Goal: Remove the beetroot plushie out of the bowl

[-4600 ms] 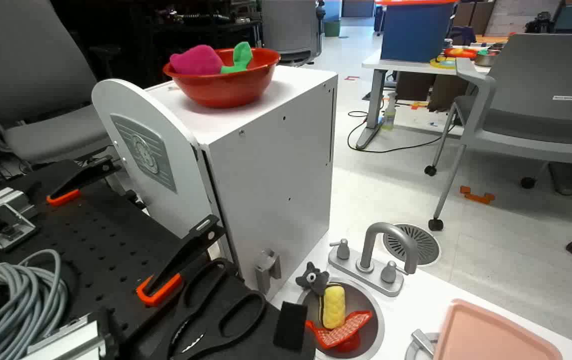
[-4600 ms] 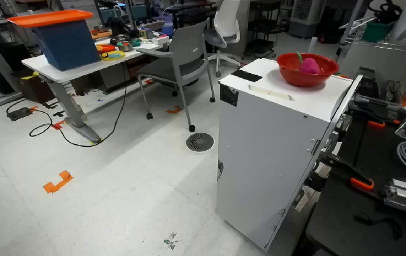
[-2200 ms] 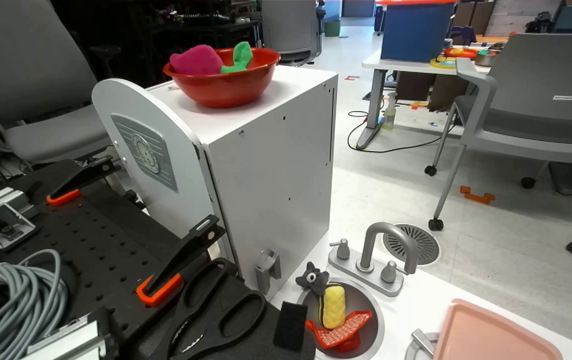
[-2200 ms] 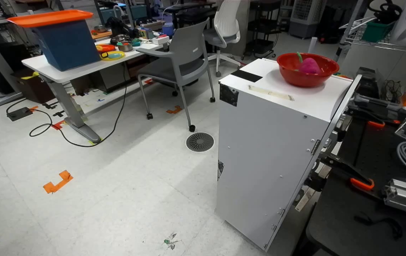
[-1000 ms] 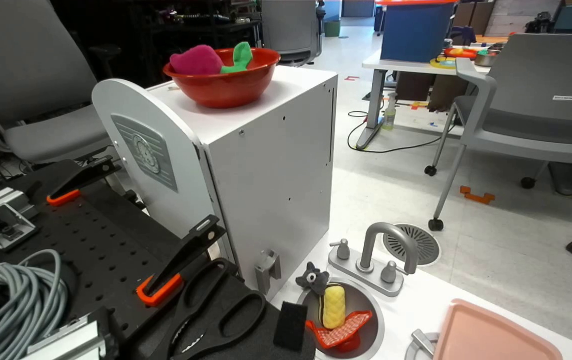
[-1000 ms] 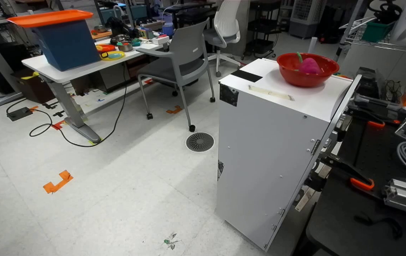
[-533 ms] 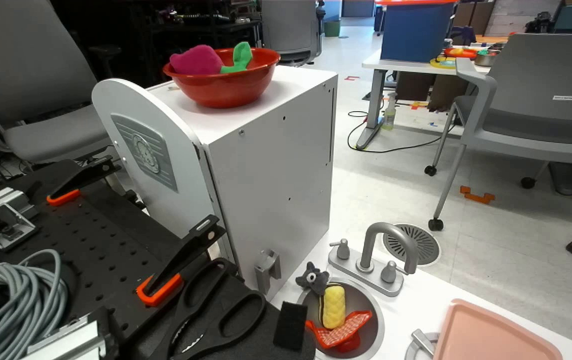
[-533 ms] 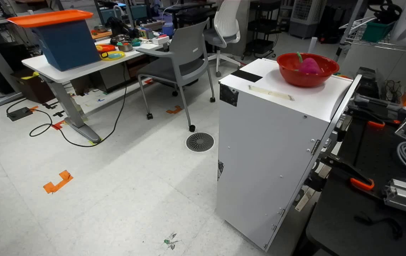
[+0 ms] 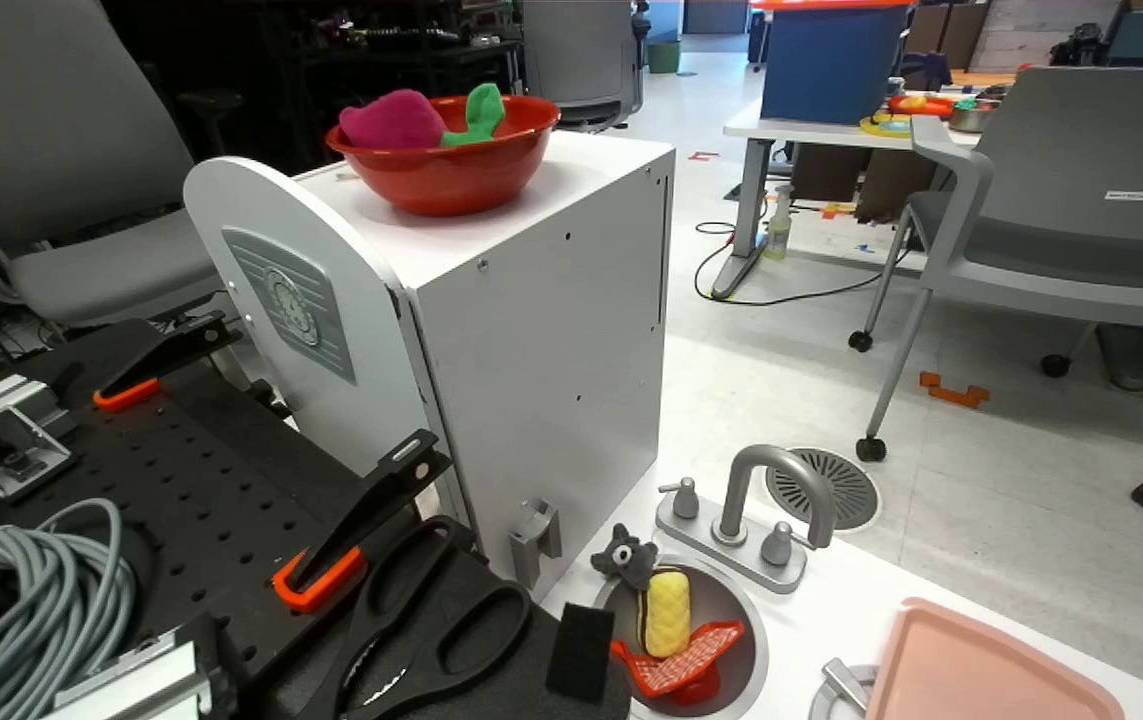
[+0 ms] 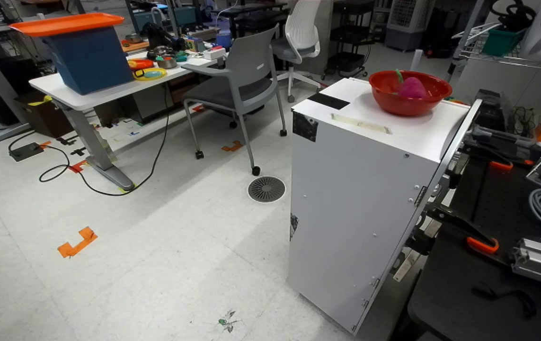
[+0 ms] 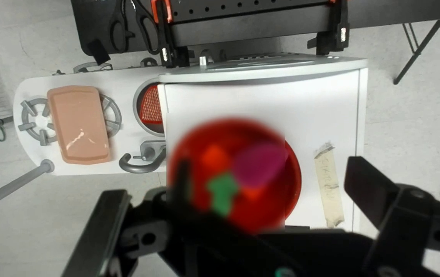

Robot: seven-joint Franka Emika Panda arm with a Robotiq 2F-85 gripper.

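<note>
The beetroot plushie, magenta with a green leaf, lies in the red bowl. It shows in both exterior views (image 9: pixel 393 122) (image 10: pixel 412 88) and, blurred, in the wrist view (image 11: pixel 258 164). The red bowl (image 9: pixel 446 183) (image 10: pixel 407 108) (image 11: pixel 293 181) stands on the white cabinet top. In an exterior view the plushie's body leans on the rim. My gripper (image 11: pixel 235 181) shows only in the wrist view; its two fingers are wide apart and hold nothing. It is above the cabinet, with the bowl seen between the fingers. Orange patches in the bowl are too blurred to identify.
The white cabinet (image 9: pixel 541 320) has a raised rounded front panel (image 9: pixel 306 280) beside the bowl. A sink unit with a faucet (image 9: pixel 781 480) and a pink tray (image 9: pixel 991 670) adjoins it. A black table (image 9: pixel 221 480) with orange-tipped clamps and scissors stands on the panel's side.
</note>
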